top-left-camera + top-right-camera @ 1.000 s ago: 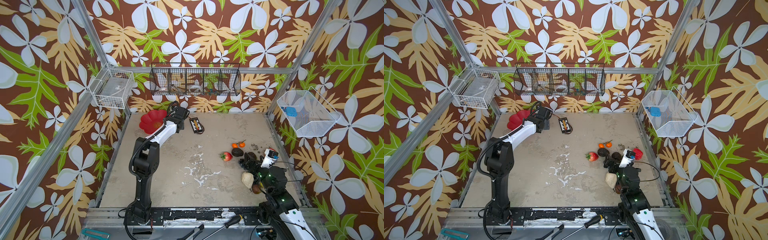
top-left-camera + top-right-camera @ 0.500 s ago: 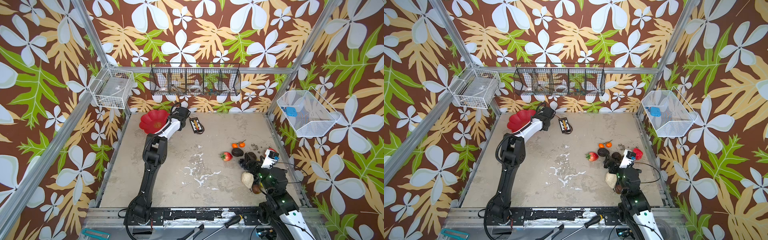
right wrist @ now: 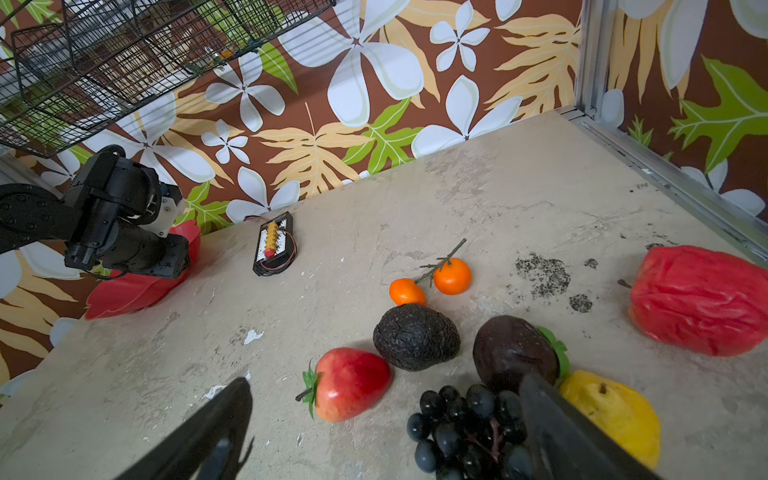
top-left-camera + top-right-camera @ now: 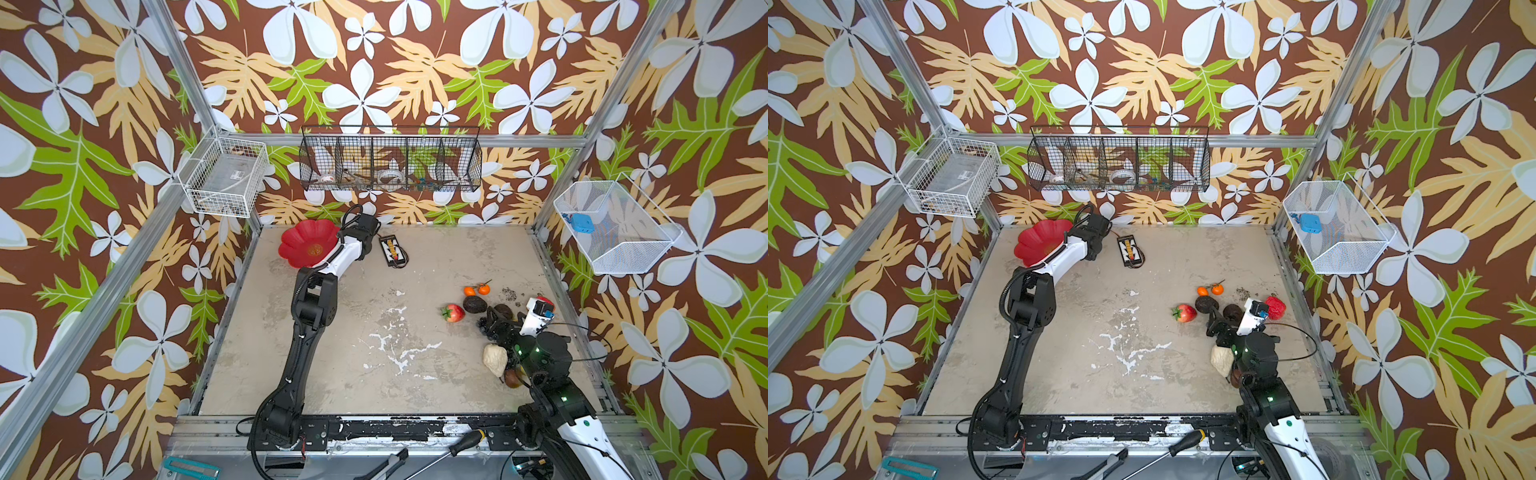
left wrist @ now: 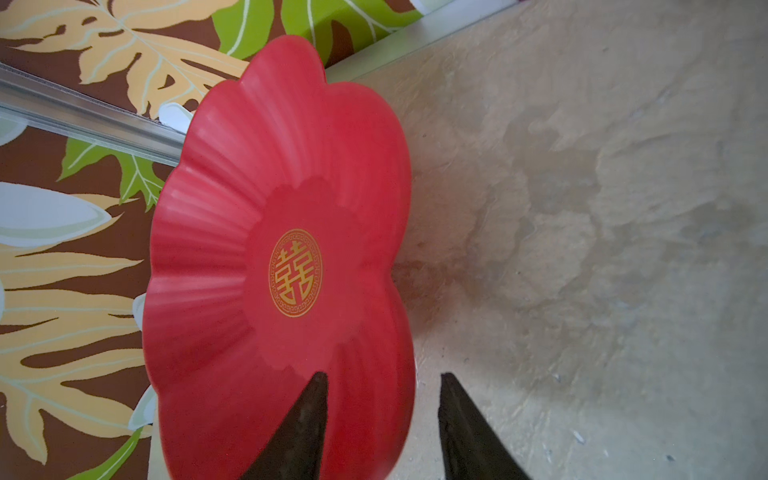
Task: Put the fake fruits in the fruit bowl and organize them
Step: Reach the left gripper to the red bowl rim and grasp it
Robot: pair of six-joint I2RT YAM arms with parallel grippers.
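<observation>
The fruit bowl (image 4: pixel 305 245) (image 4: pixel 1038 243), a glossy red flower-shaped dish with a gold emblem, sits in the far left corner. In the left wrist view my left gripper (image 5: pixel 384 378) straddles the fruit bowl (image 5: pixel 249 249) rim. One finger is over the inside, the other over the table, with a gap left. The fake fruits lie at the right: strawberry (image 3: pixel 353 384), avocado (image 3: pixel 415 336), two oranges (image 3: pixel 452 276), grape bunch (image 3: pixel 465 419), a dark round fruit (image 3: pixel 513 351), a yellow fruit (image 3: pixel 611 411), a red apple (image 3: pixel 698 299) and a beige piece (image 4: pixel 494 359). My right gripper (image 3: pixel 386 382) hangs wide open over strawberry and grapes.
A small black device with a cable (image 4: pixel 392 249) lies right of the bowl. A black wire basket (image 4: pixel 390 162) hangs on the back wall, white mesh baskets (image 4: pixel 226 176) (image 4: pixel 615 228) on the side rails. A screwdriver (image 4: pixel 457 444) lies on the front rail.
My left arm has stretched out toward the bowl, its elbow swinging away from the front edge. The bowl, the fruits and the right arm have stayed put.
</observation>
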